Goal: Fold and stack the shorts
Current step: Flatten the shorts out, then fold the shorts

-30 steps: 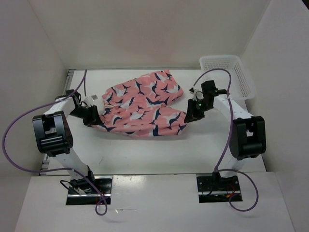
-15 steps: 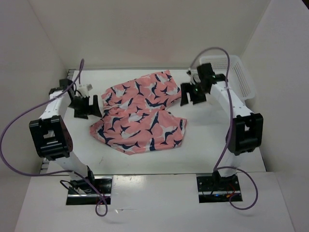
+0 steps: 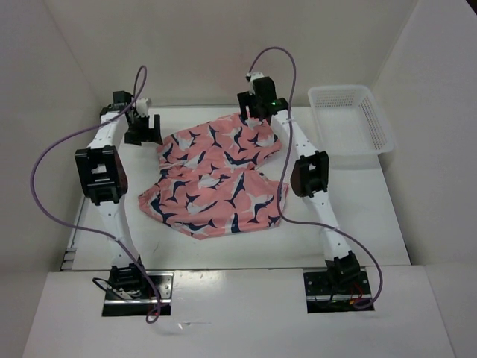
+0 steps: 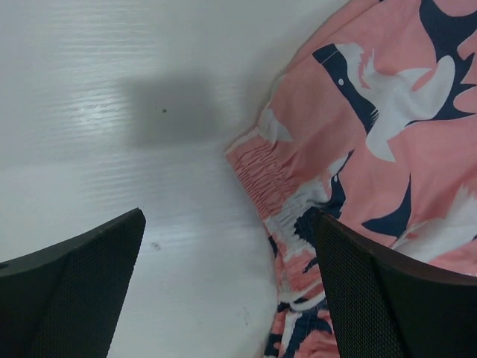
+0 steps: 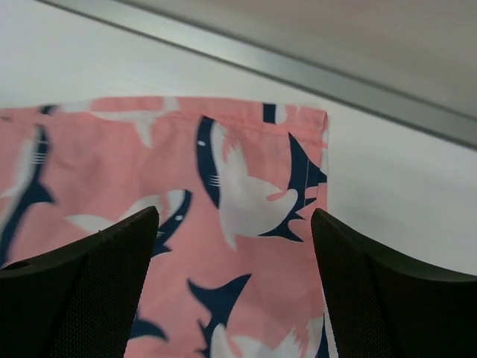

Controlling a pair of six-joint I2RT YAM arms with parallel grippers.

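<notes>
The shorts lie crumpled mid-worktop, left of the basket. From overhead, the left claw and right claw hover at the shorts' far corners. The wrist views show both spread wide, holding nothing.

- Left gripper: was at near-left edge of shorts. Now gone far, beside far-left corner of cloth, fingers apart over bare table.
- Right gripper: was at right edge of shorts. Now swung far and left, above far corner of cloth, fingers apart.
- Both arms now stretched out far.
- Shorts: near edge lies nearer than before, near part spread wider.
- Basket: right arm no longer crosses it.
</notes>
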